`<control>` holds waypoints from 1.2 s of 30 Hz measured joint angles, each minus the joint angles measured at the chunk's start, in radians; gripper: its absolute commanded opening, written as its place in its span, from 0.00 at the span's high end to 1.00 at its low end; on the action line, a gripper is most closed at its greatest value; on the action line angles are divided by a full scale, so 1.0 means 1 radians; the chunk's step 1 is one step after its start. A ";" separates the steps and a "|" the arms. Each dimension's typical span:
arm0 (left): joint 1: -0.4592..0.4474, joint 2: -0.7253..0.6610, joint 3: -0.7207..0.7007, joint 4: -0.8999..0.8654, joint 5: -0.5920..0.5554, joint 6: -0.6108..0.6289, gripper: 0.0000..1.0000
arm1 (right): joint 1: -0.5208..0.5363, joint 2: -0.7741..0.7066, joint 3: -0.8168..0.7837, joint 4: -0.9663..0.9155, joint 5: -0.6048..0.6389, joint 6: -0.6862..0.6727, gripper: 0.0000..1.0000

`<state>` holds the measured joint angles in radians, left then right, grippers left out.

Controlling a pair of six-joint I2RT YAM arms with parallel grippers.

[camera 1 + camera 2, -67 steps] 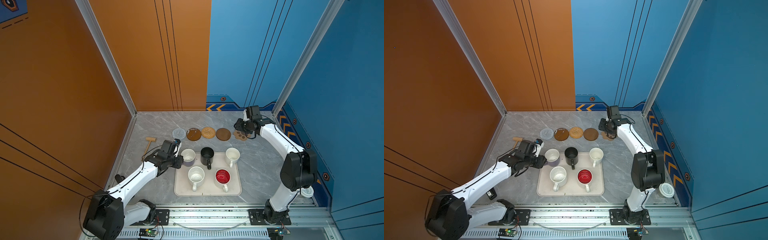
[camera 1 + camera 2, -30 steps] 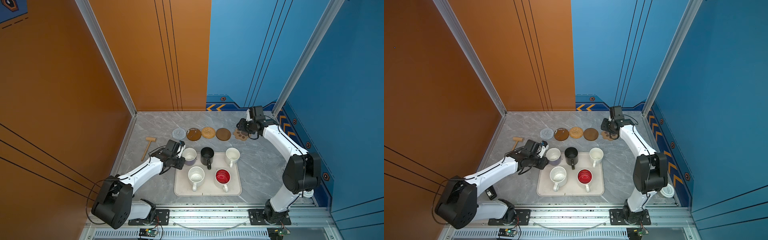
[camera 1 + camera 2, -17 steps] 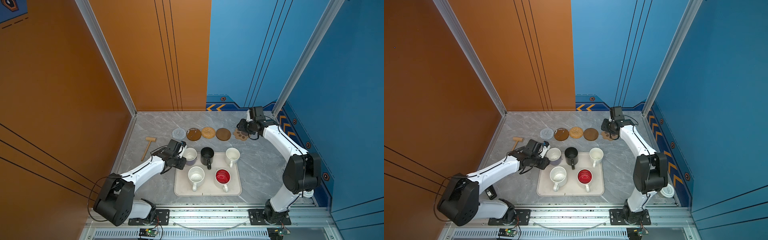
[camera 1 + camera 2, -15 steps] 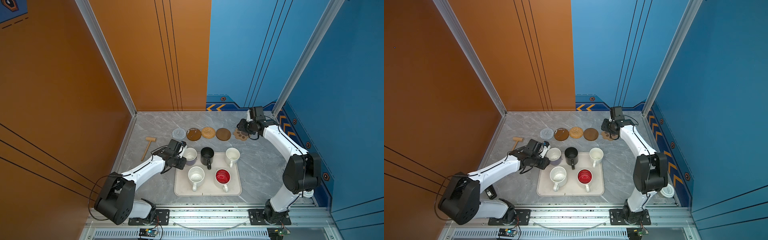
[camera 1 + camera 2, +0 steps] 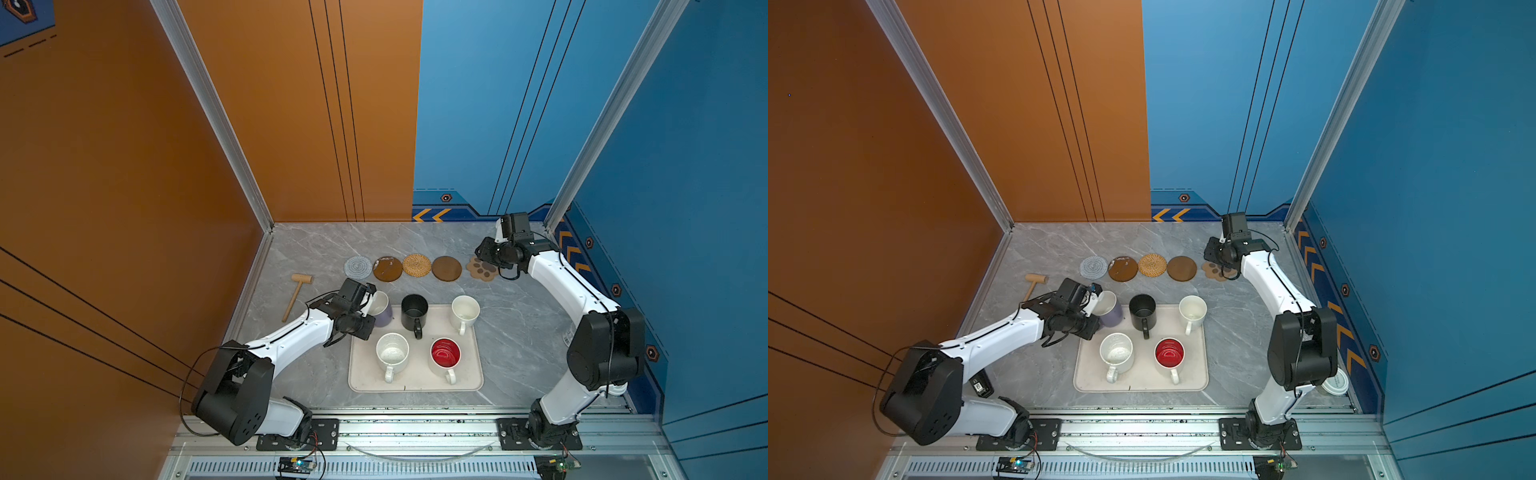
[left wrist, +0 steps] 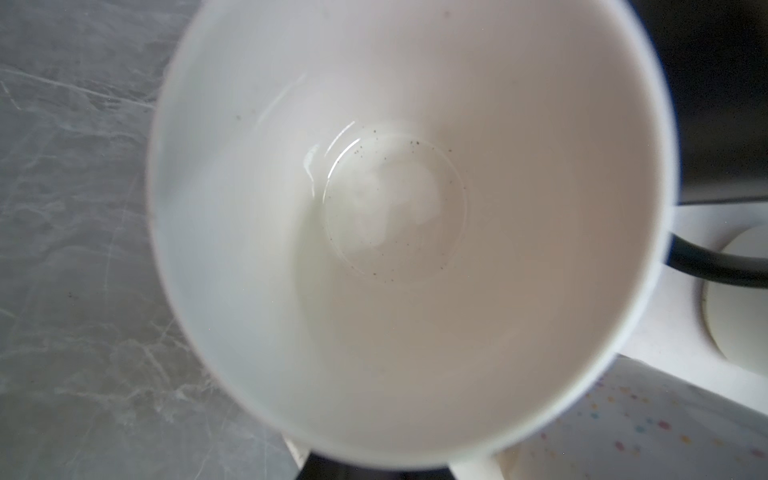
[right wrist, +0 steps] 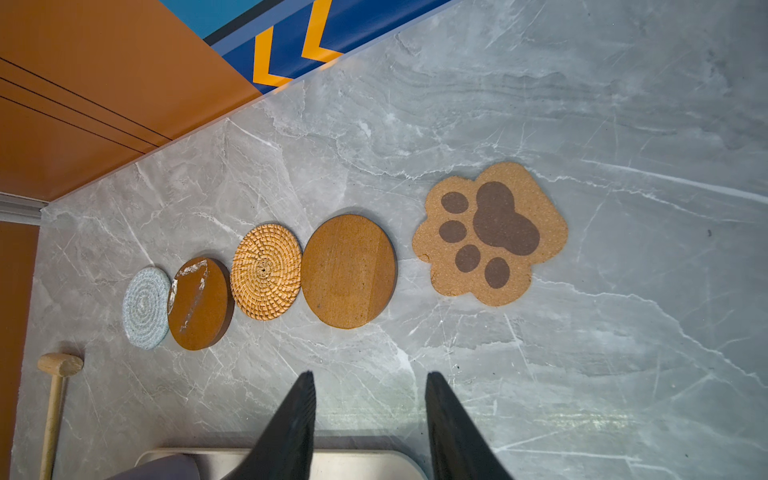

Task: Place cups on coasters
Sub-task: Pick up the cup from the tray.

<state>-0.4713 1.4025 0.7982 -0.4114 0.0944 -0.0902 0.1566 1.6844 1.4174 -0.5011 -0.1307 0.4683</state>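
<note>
We can read no words, brand names or numbers anywhere here. What we do find are signs. Two orange chevrons (image 5: 432, 215) point left on the dark blue band (image 5: 465, 209) at the foot of the back wall (image 5: 478, 104); we see them in the right wrist view too. More orange chevrons run along the band at the foot of the right wall (image 5: 685, 208). Small hexagon marks (image 5: 446, 198) dot both bands. The paw-shaped coaster (image 7: 490, 232) bears a dark brown paw print. A small white label (image 5: 977, 387) sits on a black box (image 5: 984, 380) by the base of the left arm (image 5: 1000, 332), too small for us to read.
</note>
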 measured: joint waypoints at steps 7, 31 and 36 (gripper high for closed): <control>-0.023 -0.008 0.000 -0.007 -0.056 -0.004 1.00 | -0.001 -0.002 -0.014 0.001 0.000 0.000 0.57; -0.030 0.063 0.316 -0.060 -0.380 -0.012 1.00 | -0.001 -0.018 -0.053 0.023 0.000 0.001 0.57; -0.008 0.207 0.440 -0.074 -0.423 -0.027 1.00 | -0.008 -0.038 -0.058 0.023 0.000 0.001 0.57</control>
<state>-0.4797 1.6096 1.2385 -0.4858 -0.3290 -0.1177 0.1490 1.6463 1.3590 -0.4778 -0.1310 0.4690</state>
